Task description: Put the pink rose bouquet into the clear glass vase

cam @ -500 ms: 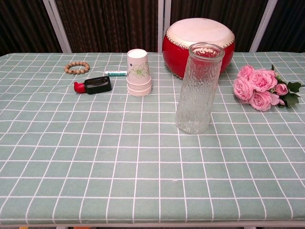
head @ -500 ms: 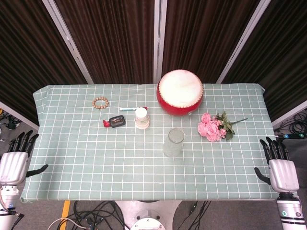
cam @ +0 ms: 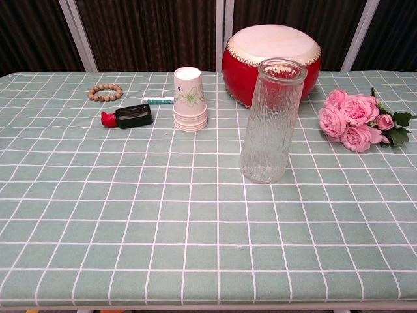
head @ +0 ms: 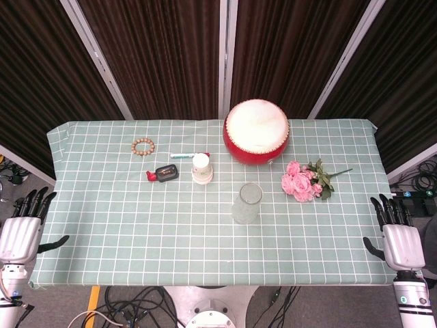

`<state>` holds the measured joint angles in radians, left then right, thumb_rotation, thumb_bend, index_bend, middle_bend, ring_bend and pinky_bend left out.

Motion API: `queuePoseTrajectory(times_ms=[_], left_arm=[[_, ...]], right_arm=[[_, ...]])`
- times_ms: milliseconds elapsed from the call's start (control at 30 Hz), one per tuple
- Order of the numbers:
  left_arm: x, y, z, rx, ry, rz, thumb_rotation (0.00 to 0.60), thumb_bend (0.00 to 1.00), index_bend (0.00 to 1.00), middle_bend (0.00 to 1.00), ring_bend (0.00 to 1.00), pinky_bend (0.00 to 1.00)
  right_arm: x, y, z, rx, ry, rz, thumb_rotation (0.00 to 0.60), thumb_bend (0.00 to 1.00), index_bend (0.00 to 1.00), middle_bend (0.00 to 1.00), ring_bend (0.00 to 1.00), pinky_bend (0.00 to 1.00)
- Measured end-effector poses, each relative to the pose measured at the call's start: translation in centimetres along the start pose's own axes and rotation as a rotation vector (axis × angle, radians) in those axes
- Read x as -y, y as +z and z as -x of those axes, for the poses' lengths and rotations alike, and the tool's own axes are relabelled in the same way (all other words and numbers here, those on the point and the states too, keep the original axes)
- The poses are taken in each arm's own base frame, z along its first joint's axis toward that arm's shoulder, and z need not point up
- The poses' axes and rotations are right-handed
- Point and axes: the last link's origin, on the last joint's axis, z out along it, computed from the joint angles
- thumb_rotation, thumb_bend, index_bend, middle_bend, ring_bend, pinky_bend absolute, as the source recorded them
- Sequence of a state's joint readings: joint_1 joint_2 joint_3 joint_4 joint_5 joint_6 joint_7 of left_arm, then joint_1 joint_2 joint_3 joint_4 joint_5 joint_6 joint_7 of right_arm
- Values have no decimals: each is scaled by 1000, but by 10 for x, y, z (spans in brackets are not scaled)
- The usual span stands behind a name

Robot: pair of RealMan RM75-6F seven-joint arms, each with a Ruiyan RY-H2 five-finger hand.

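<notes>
The pink rose bouquet (head: 302,182) lies on its side on the right part of the table, its green stem pointing to the far right; the chest view shows the bouquet (cam: 355,120) at the right edge. The clear glass vase (head: 246,203) stands upright and empty in the middle, left of the bouquet, and fills the centre of the chest view as a tall ribbed vase (cam: 270,124). My left hand (head: 22,229) hovers off the table's left front corner, fingers spread, holding nothing. My right hand (head: 399,240) hovers off the right front corner, also spread and empty.
A red drum with a white skin (head: 257,131) sits behind the vase. A stack of paper cups (head: 201,168), a black and red bottle (head: 164,173), a pen (head: 188,155) and a bead bracelet (head: 143,146) lie on the left half of the green checked tablecloth (head: 136,225).
Both hands have stayed at about the same height in the head view. Nothing on the table has moved.
</notes>
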<state>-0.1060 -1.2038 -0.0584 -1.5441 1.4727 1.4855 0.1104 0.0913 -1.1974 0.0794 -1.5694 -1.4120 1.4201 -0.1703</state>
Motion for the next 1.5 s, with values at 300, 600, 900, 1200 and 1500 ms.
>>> queuePoseTrajectory(times_ms=[300, 600, 900, 1200, 1500], left_arm=[[1, -3, 0, -19, -6, 8, 515, 0, 101, 25, 0, 174], [-3, -11, 1, -14, 1, 12, 515, 0, 100, 25, 0, 174], [4, -11, -5, -30, 37, -2, 535, 0, 100, 25, 0, 174], [6, -12, -7, -33, 66, 1, 551, 0, 100, 25, 0, 174], [10, -11, -10, -37, 67, 2, 556, 0, 100, 25, 0, 175]], right_arm=[[-11, 19, 11, 62, -6, 30, 600, 173, 0, 0, 0, 0], [-9, 82, 24, 185, -5, 10, 600, 173, 0, 0, 0, 0], [23, 164, 37, 263, -72, -64, 600, 126, 0, 0, 0, 0], [69, 204, 59, 326, -97, -133, 600, 125, 0, 0, 0, 0], [86, 222, 76, 368, -103, -126, 600, 123, 0, 5, 0, 0]])
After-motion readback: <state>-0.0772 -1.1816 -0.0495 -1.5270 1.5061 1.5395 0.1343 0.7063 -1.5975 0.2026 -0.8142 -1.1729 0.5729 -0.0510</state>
